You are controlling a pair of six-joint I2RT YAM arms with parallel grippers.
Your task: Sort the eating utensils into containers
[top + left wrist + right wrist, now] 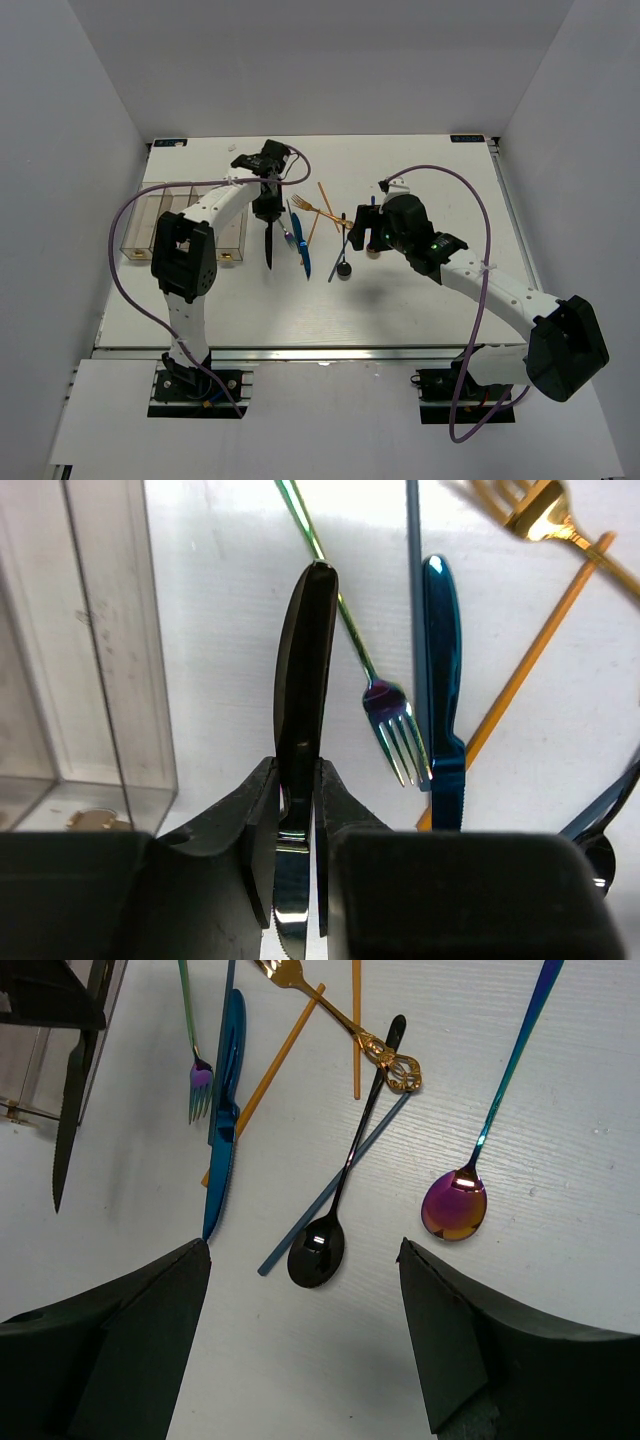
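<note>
At the left of the table (400,310) stood the clear bins (135,215), joined side by side in a row. Just right of them the left claw (297,790) was pinched narrow on the black knife (305,660), gripping it partway along its length. The knife pointed toward the near edge, beside the bins and not in any of them. Whether it touched the table could not be told.

The other utensils lay loose on the table to the right of the knife. First came a rainbow-tinted fork (395,720) and, just beside it, a blue knife (443,680). An orange stick (530,660) ran slantwise past the blue knife, and a gold fork (540,510) lay farther back. Right of these, a black spoon (318,1250) crossed a thin blue-grey stick (330,1190), and a rainbow spoon (455,1203) lay apart to the right.

The right claw (305,1295) hung over the black spoon with its fingers spread wide and nothing between them.
</note>
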